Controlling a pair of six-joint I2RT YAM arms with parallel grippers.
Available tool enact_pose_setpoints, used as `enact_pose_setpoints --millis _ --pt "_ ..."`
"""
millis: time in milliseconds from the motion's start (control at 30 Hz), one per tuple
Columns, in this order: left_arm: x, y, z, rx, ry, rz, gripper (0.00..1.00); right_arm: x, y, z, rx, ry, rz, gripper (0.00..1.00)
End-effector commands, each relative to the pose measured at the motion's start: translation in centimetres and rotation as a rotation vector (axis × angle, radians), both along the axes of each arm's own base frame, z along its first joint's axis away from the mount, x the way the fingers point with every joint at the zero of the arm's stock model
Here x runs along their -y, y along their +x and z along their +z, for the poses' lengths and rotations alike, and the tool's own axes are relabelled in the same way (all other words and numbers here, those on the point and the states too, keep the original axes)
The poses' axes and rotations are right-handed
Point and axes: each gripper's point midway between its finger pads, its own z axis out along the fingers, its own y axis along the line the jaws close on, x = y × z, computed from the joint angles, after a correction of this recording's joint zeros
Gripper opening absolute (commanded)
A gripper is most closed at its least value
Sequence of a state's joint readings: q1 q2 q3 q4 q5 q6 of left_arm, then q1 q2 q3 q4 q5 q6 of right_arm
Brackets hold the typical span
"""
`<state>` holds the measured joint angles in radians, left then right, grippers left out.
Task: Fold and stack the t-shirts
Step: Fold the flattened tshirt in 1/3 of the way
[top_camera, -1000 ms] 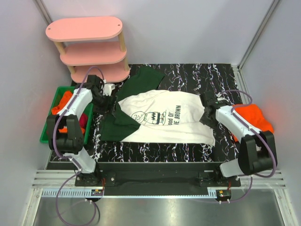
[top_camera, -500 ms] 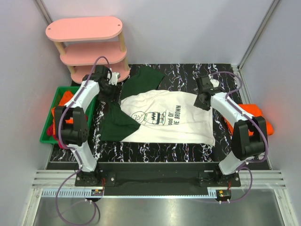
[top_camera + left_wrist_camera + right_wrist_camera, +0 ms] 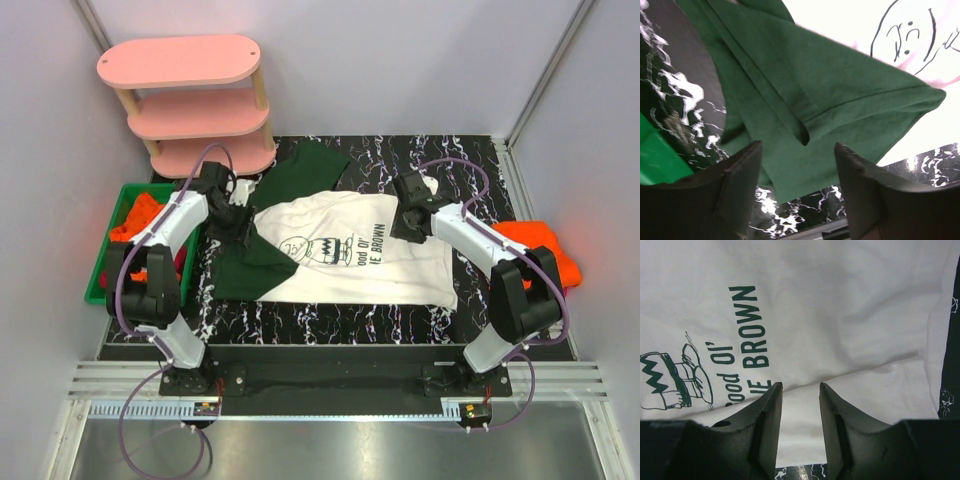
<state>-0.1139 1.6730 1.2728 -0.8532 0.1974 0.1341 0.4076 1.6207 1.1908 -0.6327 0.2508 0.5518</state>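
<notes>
left wrist: sleeve (image 3: pixel 805 95) lies under the wide-open left gripper (image 3: pixel 797 146) (unheld); right gripper (image 3: pixel 800 385), narrowly parted, above t-shirt (image 3: pixel 840 315).

One white t-shirt (image 3: pixel 400 275), one orange t-shirt (image 3: pixel 555 250) outside one bin (image 3: pixel 97 275), one shelf (image 3: pixel 180 60).

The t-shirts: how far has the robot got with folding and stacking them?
Early. Done: the white t-shirt lies spread flat, one green sleeve turned in. In hand: both the left gripper and right gripper hover open over it, holding nothing. Left: the body folds, then the orange shirt at the right and the clothes in the green bin.
</notes>
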Motion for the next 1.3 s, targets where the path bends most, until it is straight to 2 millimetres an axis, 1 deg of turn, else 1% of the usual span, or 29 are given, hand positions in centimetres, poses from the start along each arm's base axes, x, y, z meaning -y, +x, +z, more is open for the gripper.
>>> enact_pose_setpoints --millis 0,33,133,333,367,467,533,567,600,667,700,733,800,867,967,1000,1067,1100,1133,1167,1200,1267 --pt "0.8 -0.5 -1.1 -0.036 -0.034 -0.014 0.53 -0.1 -0.1 1.5 0.05 0.027 -0.008 0.43" --pt "1.1 -0.7 -1.6 -0.056 -0.042 -0.016 0.46 0.0 -0.2 1.9 0.061 0.027 -0.009 0.43" --pt "1.4 -0.8 -2.7 -0.088 -0.043 -0.019 0.41 0.3 -0.6 1.9 0.065 0.021 -0.015 0.43" --pt "1.5 -0.4 -3.6 -0.098 -0.039 -0.017 0.43 0.8 -1.3 1.6 0.061 0.013 -0.021 0.44" --pt "1.5 -0.5 -4.0 -0.109 -0.033 -0.019 0.44 0.9 -1.4 1.5 0.058 0.011 -0.024 0.43" --pt "1.5 -0.5 -4.3 -0.114 -0.027 -0.018 0.44 0.9 -1.5 1.4 0.055 0.009 -0.024 0.44" --pt "1.5 -0.6 -4.6 -0.12 -0.026 -0.019 0.41 0.9 -1.6 1.3 0.052 0.005 -0.022 0.43" --pt "1.5 -0.6 -4.6 -0.121 -0.023 -0.018 0.37 0.9 -1.5 1.4 0.056 0.006 -0.026 0.43" --pt "1.5 -0.7 -4.6 -0.118 -0.023 -0.02 0.24 1.0 -1.5 1.3 0.053 0.003 -0.025 0.43" --pt "1.4 -0.8 -4.6 -0.119 -0.021 -0.019 0.12 1.1 -1.4 1.2 0.052 -0.002 -0.029 0.44" --pt "1.4 -0.8 -4.5 -0.115 -0.021 -0.017 0.0 1.1 -1.5 1.2 0.051 -0.003 -0.026 0.43" --pt "1.4 -0.8 -4.4 -0.111 -0.02 -0.016 0.0 1.0 -1.4 1.1 0.049 -0.003 -0.028 0.43" --pt "1.4 -0.5 -3.9 -0.091 -0.022 -0.014 0.0 1.0 -1.4 1.0 0.046 -0.004 -0.024 0.43" --pt "1.5 -0.1 -3.0 -0.062 -0.026 -0.007 0.0 1.0 -1.4 0.8 0.042 -0.002 -0.028 0.43" --pt "1.7 1.3 -0.8 0.008 -0.037 0.005 0.0 1.0 -1.4 0.6 0.035 -0.005 -0.028 0.43" --pt "1.9 2.3 0.4 0.046 -0.046 0.008 0.0 0.9 -1.4 0.6 0.034 -0.005 -0.025 0.43" --pt "2.1 3.4 1.5 0.081 -0.051 0.014 0.0 0.9 -1.4 0.5 0.034 -0.004 -0.028 0.43" --pt "2.2 4.6 2.8 0.119 -0.056 0.017 0.0 0.9 -1.4 0.5 0.031 -0.006 -0.028 0.43" --pt "2.3 5.3 3.2 0.134 -0.058 0.02 0.0 0.9 -1.4 0.4 0.029 -0.006 -0.024 0.42" --pt "2.3 5.7 2.9 0.127 -0.054 0.021 0.0 0.9 -1.4 0.5 0.032 -0.005 -0.026 0.42" --pt "2.5 6.8 3.7 0.151 -0.055 0.023 0.0 1.0 -1.5 0.3 0.028 -0.006 -0.027 0.42" --pt "2.6 7.7 3.6 0.154 -0.05 0.023 0.0 1.1 -1.5 0.3 0.029 -0.012 -0.025 0.43"
